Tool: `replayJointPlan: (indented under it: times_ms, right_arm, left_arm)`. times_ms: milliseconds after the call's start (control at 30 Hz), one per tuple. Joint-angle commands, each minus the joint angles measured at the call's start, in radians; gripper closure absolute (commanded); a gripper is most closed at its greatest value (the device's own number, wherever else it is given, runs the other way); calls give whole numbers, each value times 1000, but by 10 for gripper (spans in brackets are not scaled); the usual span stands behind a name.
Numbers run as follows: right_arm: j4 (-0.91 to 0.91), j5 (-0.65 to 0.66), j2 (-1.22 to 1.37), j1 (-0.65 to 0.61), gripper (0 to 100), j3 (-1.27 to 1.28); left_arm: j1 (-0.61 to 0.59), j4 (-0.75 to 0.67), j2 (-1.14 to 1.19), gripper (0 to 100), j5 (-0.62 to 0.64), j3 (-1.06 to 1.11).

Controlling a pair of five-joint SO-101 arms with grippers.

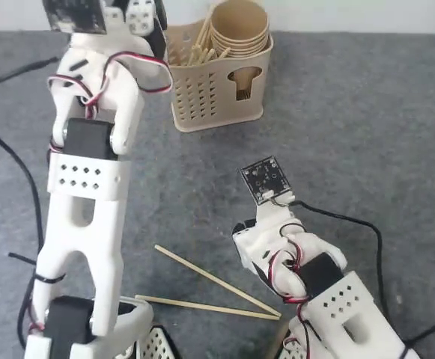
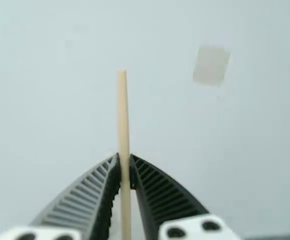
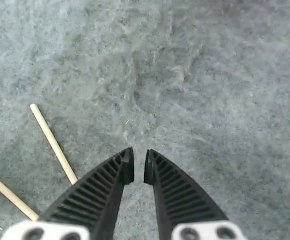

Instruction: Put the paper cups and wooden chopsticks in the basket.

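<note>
Pinching a wooden chopstick point(image 2: 124, 150) between their ribbed inner faces, the left jaws hold it upright against a pale wall point(image 2: 45, 75). The stick's lower end is cut off at the picture edge. A faint square patch point(image 2: 211, 65) on the wall is too blurred to identify.

The right jaws are nearly pressed together with a slim gap at the tips and nothing between them. They hang just over the grey bench point(image 3: 209, 75). Two loose chopsticks lie beside them, a nearer one point(image 3: 52, 142) and a farther one point(image 3: 10, 194); both run out of sight behind the jaw body.

High view: the left arm point(image 1: 90, 187) stands tall beside the basket point(image 1: 224, 101), its far end cut off by the top edge. The arm covers part of the basket's left side. Stacked paper cups point(image 1: 239, 30) sit in the basket; the count is hard to make out. A bundle of chopsticks point(image 1: 197, 48) leans in the same basket, next to the cups.

The right arm point(image 1: 299, 262) is low and well apart from the basket, its black fingertips visible beside its own camera board point(image 1: 268, 179). The two loose sticks point(image 1: 210, 277) point(image 1: 202, 305) lie on the bench between the arm bases. They converge near the right arm, and I cannot tell if they touch. A black cable point(image 1: 7, 149) curves along the bench past the left arm.
</note>
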Motion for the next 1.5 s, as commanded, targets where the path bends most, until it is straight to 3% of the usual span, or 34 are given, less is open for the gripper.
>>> replayJointPlan:
  times_ms: [0, 433, 733, 1000, 1167, 1233, 1467]
  right_arm:
    - [-24, 15, -18, -10, 951, -8]
    - [-21, 15, -18, -10, 951, 3]
    - [-18, 15, -18, -10, 951, 3]
    - [-18, 15, -18, -12, 951, 3]
    - [-18, 15, -18, -12, 950, 6]
    - [-21, 15, -18, -31, 950, 18]
    - [-21, 49, -19, -153, 950, 60]
  left_arm:
    - [8, -123, 3, 988, 60, -54]
    - [9, -433, 333, 988, 55, -90]
    - [-60, -396, 589, 988, 3, -335]
    - [-66, -207, 634, 976, -5, -449]
    - [-68, 91, 589, 750, -183, -521]
    - [-69, 192, 569, 667, -190, -544]
    - [-98, 425, 431, 641, -184, -572]
